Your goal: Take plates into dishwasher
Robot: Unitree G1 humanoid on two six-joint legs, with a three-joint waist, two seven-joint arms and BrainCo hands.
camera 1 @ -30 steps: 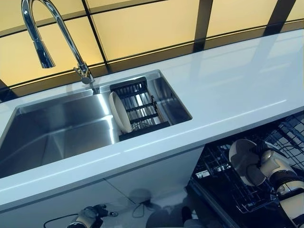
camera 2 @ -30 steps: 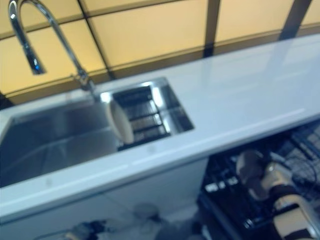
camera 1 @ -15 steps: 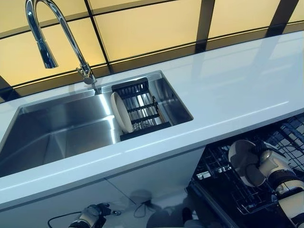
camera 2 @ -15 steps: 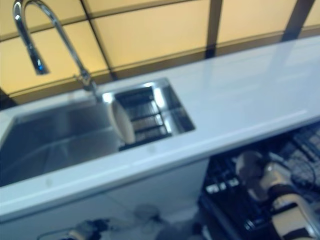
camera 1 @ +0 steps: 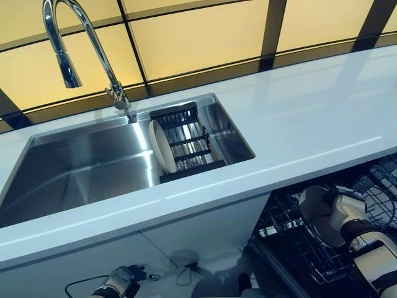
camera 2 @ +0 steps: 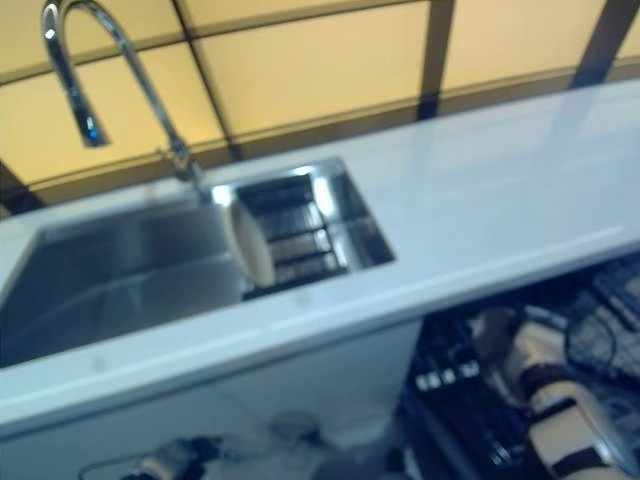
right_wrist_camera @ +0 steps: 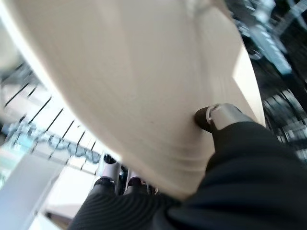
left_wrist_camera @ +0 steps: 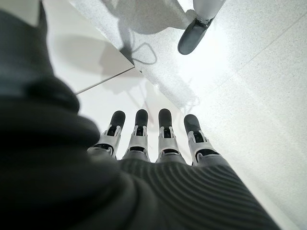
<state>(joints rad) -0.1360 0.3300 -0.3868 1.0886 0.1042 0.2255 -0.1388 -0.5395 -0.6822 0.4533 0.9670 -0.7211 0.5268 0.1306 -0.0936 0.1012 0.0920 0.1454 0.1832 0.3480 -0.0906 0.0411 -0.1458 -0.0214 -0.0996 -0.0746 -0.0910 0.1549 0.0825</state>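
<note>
Plate (camera 1: 316,205) sits pinched in my right hand (camera 1: 343,214) over the dishwasher rack (camera 1: 298,242). My left hand (left_wrist_camera: 153,141) hangs with fingers straight, holding nothing.

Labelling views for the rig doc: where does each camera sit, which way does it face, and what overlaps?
Left eye, right eye: head, looking down at the sink, the plate standing in its rack, the dishwasher rack; both arms show.
Left wrist: along the left hand, straight fingers toward the floor.
Right wrist: along the right hand, pinching the held plate.
Shared: the held plate shows in the eye views too.
</note>
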